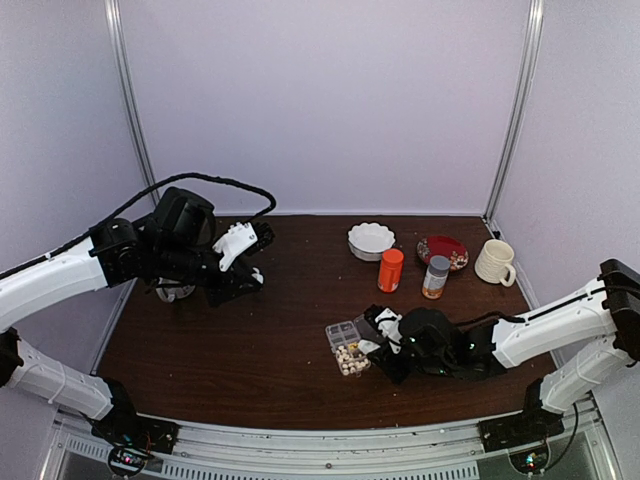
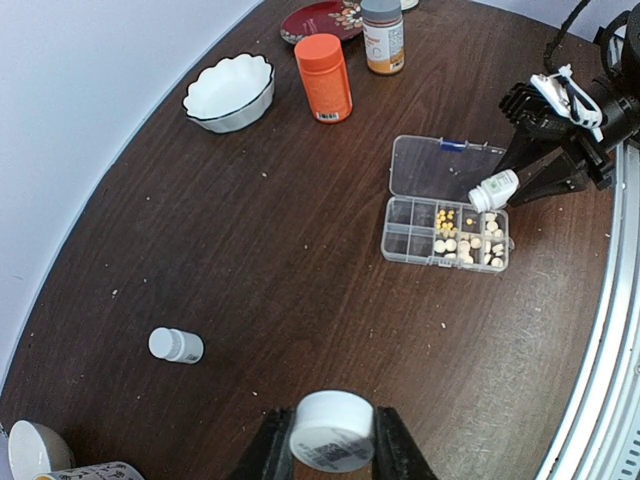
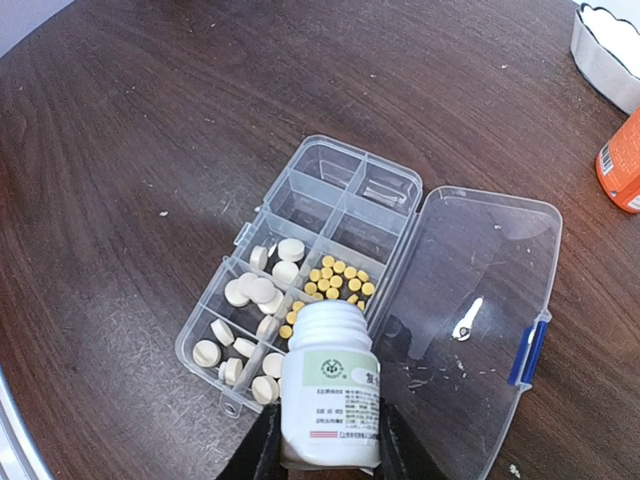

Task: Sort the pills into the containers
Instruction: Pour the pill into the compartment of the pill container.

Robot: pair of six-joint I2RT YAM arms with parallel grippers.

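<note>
The clear organizer box [image 3: 300,170] lies open on the dark table, its lid [image 3: 480,300] folded flat to the right. Cream-white pills [image 3: 262,290] fill several near cells and small yellow pills [image 3: 340,278] fill one; the far cells hold nothing. My right gripper [image 3: 330,445] is shut on an uncapped small white bottle [image 3: 330,395], tilted with its mouth over the box next to the yellow pills. The box also shows in the top view [image 1: 347,347] and the left wrist view [image 2: 445,235]. My left gripper [image 2: 332,440] is shut on a small white labelled bottle [image 2: 332,425], held high over the table's left side.
An orange bottle [image 2: 324,77], a grey-capped amber bottle [image 2: 382,35], a white bowl [image 2: 230,90] and a red plate [image 2: 320,18] stand at the back. A cream mug [image 1: 494,262] is at far right. A capped white bottle [image 2: 176,345] lies at left.
</note>
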